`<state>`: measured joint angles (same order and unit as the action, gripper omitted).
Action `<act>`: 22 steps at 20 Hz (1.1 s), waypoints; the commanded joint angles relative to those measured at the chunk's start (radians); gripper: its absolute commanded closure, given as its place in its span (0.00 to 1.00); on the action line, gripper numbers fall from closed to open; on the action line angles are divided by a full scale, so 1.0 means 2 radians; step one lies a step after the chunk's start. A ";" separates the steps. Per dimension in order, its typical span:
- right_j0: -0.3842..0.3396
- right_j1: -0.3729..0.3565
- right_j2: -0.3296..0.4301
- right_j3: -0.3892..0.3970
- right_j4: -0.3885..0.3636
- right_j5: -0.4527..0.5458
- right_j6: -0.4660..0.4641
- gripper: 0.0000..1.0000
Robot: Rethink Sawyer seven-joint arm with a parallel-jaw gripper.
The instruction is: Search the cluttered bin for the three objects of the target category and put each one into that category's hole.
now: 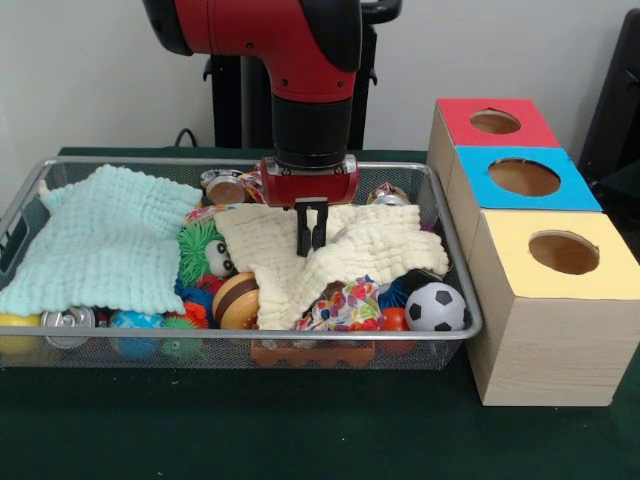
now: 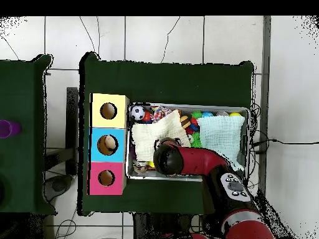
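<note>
Cream waffle cloth (image 1: 350, 250) in the wire bin (image 1: 455, 270), just behind the soccer ball (image 1: 435, 307), is pinched between my gripper's (image 1: 311, 240) nearly closed fingers.

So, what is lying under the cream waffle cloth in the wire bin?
Poking out from under the cream waffle-textured cloth are a green fuzzy toy with eyes, a brown-and-yellow ball and a colourful patterned bundle. Whatever lies beneath its middle is covered, where the claw pinches it.
</note>
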<state>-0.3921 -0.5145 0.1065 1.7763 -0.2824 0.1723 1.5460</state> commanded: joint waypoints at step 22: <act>-0.024 -0.015 0.035 0.029 0.006 0.078 0.033 1.00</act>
<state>-0.4004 -0.5226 0.1075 1.7786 -0.2828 0.1941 1.5460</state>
